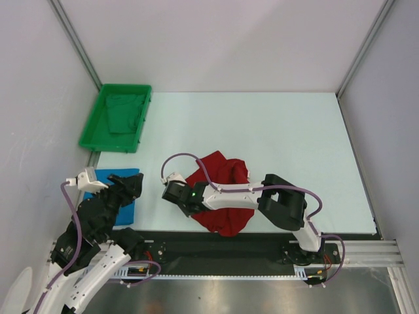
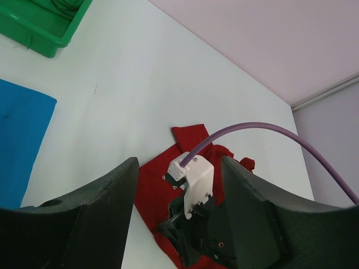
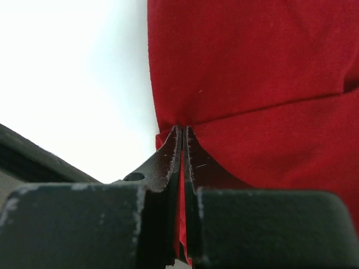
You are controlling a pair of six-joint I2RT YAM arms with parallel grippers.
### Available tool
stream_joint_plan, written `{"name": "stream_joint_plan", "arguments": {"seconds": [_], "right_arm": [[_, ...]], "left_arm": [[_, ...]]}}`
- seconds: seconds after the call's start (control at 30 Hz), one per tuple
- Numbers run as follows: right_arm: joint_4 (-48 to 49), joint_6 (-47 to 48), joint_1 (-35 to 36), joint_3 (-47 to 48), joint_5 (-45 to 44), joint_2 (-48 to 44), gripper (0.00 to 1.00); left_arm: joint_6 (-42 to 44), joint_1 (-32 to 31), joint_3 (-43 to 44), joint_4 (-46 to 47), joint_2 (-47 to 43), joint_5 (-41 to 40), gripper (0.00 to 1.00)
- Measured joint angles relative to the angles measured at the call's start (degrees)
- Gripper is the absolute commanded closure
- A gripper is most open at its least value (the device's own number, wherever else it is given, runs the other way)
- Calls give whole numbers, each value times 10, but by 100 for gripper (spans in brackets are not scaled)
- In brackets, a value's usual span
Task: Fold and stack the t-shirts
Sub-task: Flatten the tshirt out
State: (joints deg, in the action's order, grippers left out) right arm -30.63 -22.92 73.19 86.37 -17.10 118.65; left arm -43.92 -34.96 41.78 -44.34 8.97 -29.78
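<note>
step: fold your red shirt (image 1: 226, 171), near edge of table (image 1: 281, 124).
right gripper (image 3: 183, 133): pinching its left edge; lift low, carry across flat.
left gripper (image 2: 178, 163): spread, empty, above blue shirt (image 2: 22, 140); park it clear.

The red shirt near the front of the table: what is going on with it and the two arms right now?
The right gripper is shut on an edge of the red t-shirt, which lies crumpled on the table and is not yet folded. The left gripper is open and holds nothing, above the blue t-shirt, which lies flat at the left front. The two shirts are apart, not stacked. A green tray sits at the far left.
</note>
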Motion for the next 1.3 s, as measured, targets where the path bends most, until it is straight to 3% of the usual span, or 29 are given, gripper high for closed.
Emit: {"name": "stream_joint_plan", "arguments": {"seconds": [0.1, 0.23, 0.43, 0.57, 0.67, 0.73, 0.8, 0.83, 1.07, 1.3], "right_arm": [[-6, 0, 1, 0, -6, -4, 100], [-33, -2, 1, 0, -38, -32, 100], [-69, -5, -27, -22, -90, -179, 100], [-46, 6, -104, -94, -64, -316, 100], [-43, 0, -149, -130, -66, -366, 100], [-43, -5, -166, -150, -66, -385, 100], [-48, -7, -186, -169, -65, -410, 100], [-53, -6, -205, -177, -63, -428, 100], [-59, 7, -327, -197, -71, -587, 100], [-80, 21, -387, -227, -61, -655, 100]], "left_arm": [[0, 0, -1, 0, 2, 1, 29], [10, 0, -2, 6, 38, 12, 13], [39, 0, -4, 60, 212, 83, 12], [54, 0, -4, 107, 310, 133, 12], [59, 0, -4, 137, 339, 151, 7], [61, 1, 0, 156, 365, 160, 18], [62, 2, 14, 174, 421, 176, 42], [66, 2, 28, 178, 463, 183, 45], [86, 2, 104, 196, 730, 202, 35], [95, -1, 146, 200, 822, 204, 34]]}}
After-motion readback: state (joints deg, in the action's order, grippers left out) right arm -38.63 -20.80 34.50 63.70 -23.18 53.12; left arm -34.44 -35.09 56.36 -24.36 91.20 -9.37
